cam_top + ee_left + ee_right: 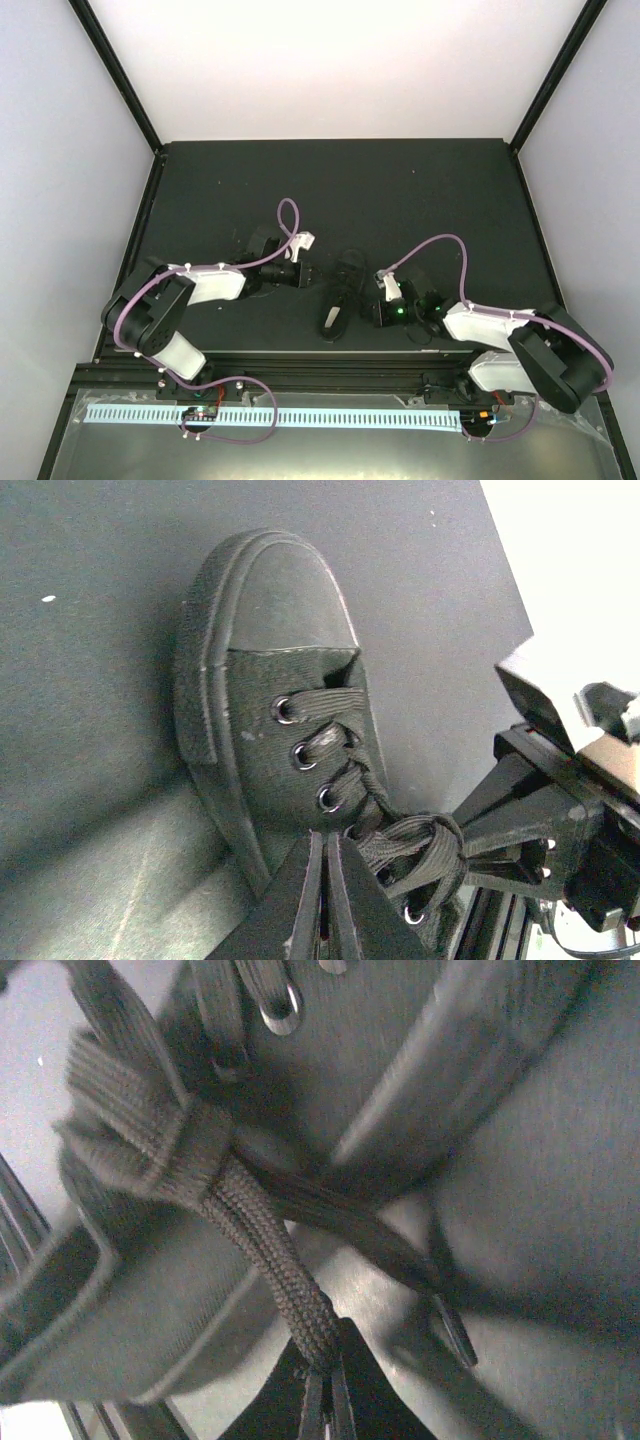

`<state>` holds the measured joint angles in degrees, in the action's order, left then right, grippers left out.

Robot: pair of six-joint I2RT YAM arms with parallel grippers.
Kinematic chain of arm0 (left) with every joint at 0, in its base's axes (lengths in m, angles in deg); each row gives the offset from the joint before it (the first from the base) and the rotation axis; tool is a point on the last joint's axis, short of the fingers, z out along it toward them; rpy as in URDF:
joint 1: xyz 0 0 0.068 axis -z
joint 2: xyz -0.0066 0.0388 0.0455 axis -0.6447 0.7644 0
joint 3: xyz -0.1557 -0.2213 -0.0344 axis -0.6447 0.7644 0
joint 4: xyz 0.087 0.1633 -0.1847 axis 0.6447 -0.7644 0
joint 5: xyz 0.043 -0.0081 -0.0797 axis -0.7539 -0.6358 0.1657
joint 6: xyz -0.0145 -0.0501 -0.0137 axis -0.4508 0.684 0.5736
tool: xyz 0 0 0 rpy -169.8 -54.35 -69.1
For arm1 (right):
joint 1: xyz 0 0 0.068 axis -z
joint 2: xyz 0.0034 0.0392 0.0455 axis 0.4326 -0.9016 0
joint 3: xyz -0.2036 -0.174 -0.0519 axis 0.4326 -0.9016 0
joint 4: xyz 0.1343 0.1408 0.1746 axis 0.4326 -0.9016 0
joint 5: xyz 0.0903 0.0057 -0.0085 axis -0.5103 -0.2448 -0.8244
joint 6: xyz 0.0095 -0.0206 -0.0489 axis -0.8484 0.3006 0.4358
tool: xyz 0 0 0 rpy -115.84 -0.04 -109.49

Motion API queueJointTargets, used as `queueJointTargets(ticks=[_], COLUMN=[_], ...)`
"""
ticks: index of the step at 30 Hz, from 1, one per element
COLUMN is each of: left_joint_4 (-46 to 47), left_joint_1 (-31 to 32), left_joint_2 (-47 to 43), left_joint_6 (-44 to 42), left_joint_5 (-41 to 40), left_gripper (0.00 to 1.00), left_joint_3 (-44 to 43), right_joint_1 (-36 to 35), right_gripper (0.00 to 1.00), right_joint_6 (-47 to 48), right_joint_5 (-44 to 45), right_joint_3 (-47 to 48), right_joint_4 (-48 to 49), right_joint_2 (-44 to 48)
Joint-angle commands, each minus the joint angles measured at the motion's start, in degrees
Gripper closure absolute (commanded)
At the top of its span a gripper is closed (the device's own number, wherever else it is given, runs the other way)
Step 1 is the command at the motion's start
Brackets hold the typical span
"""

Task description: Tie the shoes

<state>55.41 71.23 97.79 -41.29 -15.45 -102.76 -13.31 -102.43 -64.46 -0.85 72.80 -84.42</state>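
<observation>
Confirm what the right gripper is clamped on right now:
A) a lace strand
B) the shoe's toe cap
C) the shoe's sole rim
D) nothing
A: in the right wrist view, the right gripper is shut on a lace strand that runs up to the bunched laces on the shoe.

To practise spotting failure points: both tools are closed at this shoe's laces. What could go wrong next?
The right tool pinches the braided black lace only at its very tip, so a pull may slip it free. The small black canvas shoe looks unpinned; tugging could drag it instead of tightening the knot.
</observation>
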Motion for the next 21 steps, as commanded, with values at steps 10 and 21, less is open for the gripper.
queueJointTargets(ticks=[10, 21], left_joint_4=[2.3, 2.8], left_joint_1=[-4.4, -7.8], left_joint_2=[-4.0, -5.5], left_joint_6=[2.0, 3.0], left_joint_5=[-3.8, -5.4], left_gripper=[0.98, 0.98], left_joint_3=[4.2, 6.7], right_joint_1=[-0.4, -0.4], right_gripper=[0.98, 0.98], right_joint_6=[2.1, 1.3], right_joint_5=[-7.1, -7.1], right_joint_3=[-3.6, -5.8], right_joint_4=[-8.9, -7.8], right_joint_2=[7.3, 6.0])
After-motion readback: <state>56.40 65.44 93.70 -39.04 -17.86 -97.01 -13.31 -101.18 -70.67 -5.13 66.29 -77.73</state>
